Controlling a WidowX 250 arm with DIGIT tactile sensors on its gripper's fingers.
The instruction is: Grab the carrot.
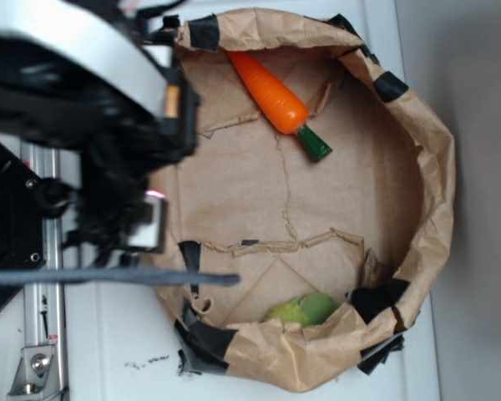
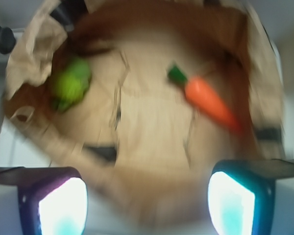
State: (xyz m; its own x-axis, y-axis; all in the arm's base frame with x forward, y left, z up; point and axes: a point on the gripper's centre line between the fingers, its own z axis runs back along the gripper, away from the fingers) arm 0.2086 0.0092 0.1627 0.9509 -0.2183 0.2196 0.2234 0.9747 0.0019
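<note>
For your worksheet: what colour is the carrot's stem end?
Dark green, clearest in the exterior view.

Wrist view blurred throughout; gripper (image 2: pixel 147 200) fingertips cut off by bottom edge. Green lump (image 1: pixel 305 309) half hidden behind paper wall (image 1: pixel 317 347).

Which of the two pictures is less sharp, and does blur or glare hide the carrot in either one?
Wrist view: blurred overall, with both fingertips glowing white, yet the carrot reads clearly. Exterior view: sharper on the carrot, though the arm is soft in the near foreground and covers the left.
</note>
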